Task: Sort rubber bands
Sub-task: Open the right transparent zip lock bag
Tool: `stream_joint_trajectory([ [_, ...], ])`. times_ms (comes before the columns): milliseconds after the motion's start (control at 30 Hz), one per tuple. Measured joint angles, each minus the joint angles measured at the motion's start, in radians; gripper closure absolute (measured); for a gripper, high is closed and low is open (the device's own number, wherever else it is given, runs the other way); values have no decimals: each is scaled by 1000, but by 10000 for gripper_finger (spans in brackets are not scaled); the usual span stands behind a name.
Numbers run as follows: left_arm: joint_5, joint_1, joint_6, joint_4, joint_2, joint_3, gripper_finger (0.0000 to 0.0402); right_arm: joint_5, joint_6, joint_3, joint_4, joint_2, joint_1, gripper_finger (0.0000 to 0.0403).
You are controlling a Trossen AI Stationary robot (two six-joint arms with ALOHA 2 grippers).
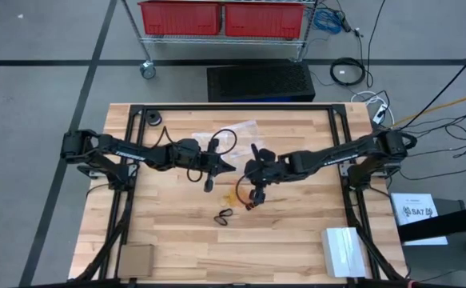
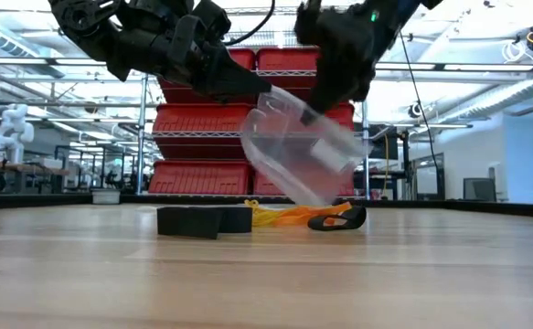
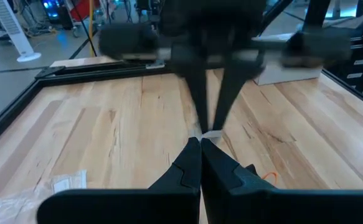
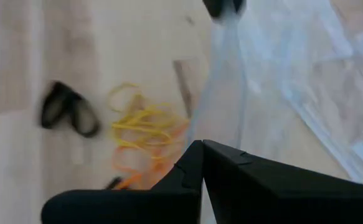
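- We see the left gripper [image 2: 248,91], fingers together, pinching one edge of the clear soft plastic bag [image 2: 303,146].
- The right gripper [image 2: 325,105] clamps the other edge; a pull could tear it loose.
- The thin yellow, orange and black rubber bands [image 1: 236,200] lie below on the table: perhaps a dozen, hard to count.

The rubber bands [image 1: 234,200] lie loose on the wooden tabletop near its middle, in two small groups; a tangle of yellow and orange loops [image 4: 145,135] overlaps flat on the wood, orange strands at its 3 o'clock side; a pair of black loops [image 1: 224,215] sits apart, at about 7 o'clock from the tangle in the high view, the two touching side by side, flat and slack.
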Motion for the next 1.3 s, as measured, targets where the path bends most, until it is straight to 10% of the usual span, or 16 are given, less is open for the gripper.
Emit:
stream_joint_trajectory([
  [867, -7, -27, -26, 21, 0, 7, 400, 129, -49, 1, -9, 4, -12, 403],
  [1067, -7, -39, -26, 22, 0, 18, 400, -32, -70, 1, 152, -15, -22, 402],
  [1300, -33, -52, -26, 27, 0, 18, 400, -28, -52, 0, 174, 55, -27, 333],
])
